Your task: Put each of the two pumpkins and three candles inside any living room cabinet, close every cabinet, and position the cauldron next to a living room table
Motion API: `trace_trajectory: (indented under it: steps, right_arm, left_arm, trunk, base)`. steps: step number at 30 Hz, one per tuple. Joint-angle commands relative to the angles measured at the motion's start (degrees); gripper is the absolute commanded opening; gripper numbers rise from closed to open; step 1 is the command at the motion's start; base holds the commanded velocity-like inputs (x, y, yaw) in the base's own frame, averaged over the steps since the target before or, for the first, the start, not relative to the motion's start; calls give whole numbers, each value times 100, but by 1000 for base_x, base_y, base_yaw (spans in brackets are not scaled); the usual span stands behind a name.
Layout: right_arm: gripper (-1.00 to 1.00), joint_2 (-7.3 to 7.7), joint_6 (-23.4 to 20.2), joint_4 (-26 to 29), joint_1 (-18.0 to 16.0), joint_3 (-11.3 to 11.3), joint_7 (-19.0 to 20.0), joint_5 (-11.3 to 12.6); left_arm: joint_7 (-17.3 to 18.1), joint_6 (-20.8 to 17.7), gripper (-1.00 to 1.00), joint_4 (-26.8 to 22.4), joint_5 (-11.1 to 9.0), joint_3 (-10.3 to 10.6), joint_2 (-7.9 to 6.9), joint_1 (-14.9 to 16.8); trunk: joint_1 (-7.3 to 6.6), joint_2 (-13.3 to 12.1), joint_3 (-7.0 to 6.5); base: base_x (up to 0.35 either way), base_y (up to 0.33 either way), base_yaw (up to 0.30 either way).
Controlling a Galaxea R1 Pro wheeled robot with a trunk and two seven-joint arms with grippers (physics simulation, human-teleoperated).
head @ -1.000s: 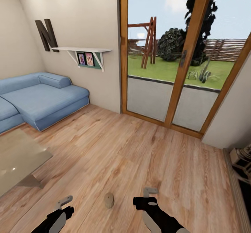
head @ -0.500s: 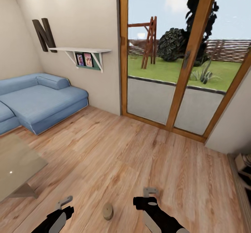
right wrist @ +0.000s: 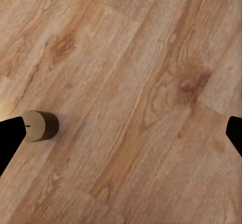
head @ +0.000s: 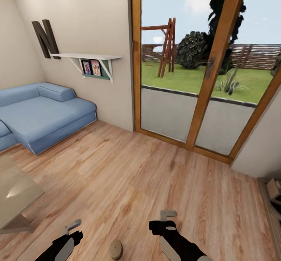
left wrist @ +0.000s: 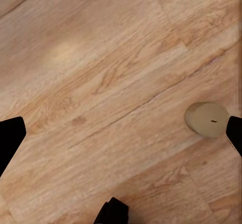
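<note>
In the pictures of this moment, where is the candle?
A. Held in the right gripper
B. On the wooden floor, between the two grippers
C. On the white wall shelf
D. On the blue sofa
B. The candle stands upright on the wooden floor, between the left gripper and the right gripper, and neither one touches it; both wrist views also show it on bare planks.

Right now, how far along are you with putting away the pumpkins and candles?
Nothing looks finished from here. One candle stands upright on the wood floor, between the left gripper and right gripper; both are open and empty. That candle is likely the next pick. No pumpkin, cabinet or cauldron is in these views, so I cannot judge those. The glass table's corner is at left.
</note>
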State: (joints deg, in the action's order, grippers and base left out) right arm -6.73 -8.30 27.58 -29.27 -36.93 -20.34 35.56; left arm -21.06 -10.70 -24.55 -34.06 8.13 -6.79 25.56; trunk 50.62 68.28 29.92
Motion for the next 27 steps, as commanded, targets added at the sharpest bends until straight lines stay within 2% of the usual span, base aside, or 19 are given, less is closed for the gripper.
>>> trace_trajectory:
  steps: [1,12,27]
  right_arm:
    - [100,5,-25,11,-6,-45,-49,31]
    - [100,5,-27,11,-6,-44,-49,31]
    - [100,5,-28,10,-5,-44,-49,31]
  left_arm:
    - [-48,-27,100,-15,-39,48,-7,1]
    - [-48,-28,100,-15,-39,48,-12,1]
    - [-48,-22,100,-15,-39,48,-8,1]
  trunk:
    - [2,3,6]
    - [2,3,6]
    - [2,3,6]
  base:
    - [204,-103,0]
    - [201,-36,0]
    - [189,-100,0]
